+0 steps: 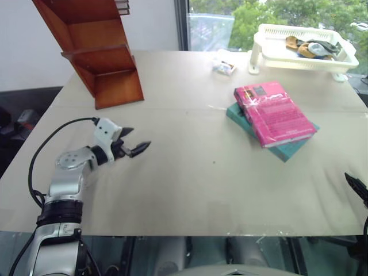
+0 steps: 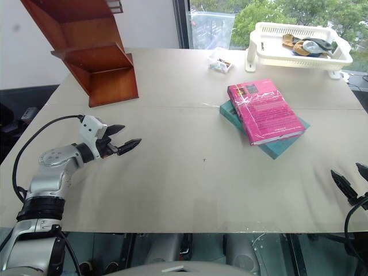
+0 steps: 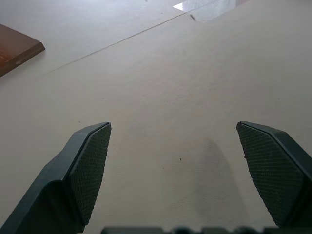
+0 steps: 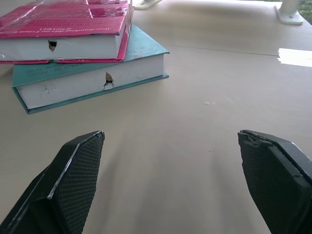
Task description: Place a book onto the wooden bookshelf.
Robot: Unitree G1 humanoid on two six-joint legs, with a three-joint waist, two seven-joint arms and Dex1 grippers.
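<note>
The pink book [image 1: 273,113] lies flat on top of a teal book [image 1: 291,150] at the right of the table. The wooden bookshelf [image 1: 100,49] stands at the far left corner. My left gripper [image 1: 137,140] hovers open over bare table at the left, in front of the shelf and pointing toward the middle. My right gripper [image 2: 351,178] is open at the table's near right edge, a good way short of the books. In the right wrist view the pink book [image 4: 63,17] and the teal book [image 4: 92,78] lie ahead of the open fingers, off to one side.
A white plastic basket [image 1: 270,52] holding small items stands at the far right by the window. A small clear packet [image 1: 223,67] lies beside it. The beige table [image 1: 190,190] stretches between the shelf and the books. A corner of the bookshelf [image 3: 17,51] shows in the left wrist view.
</note>
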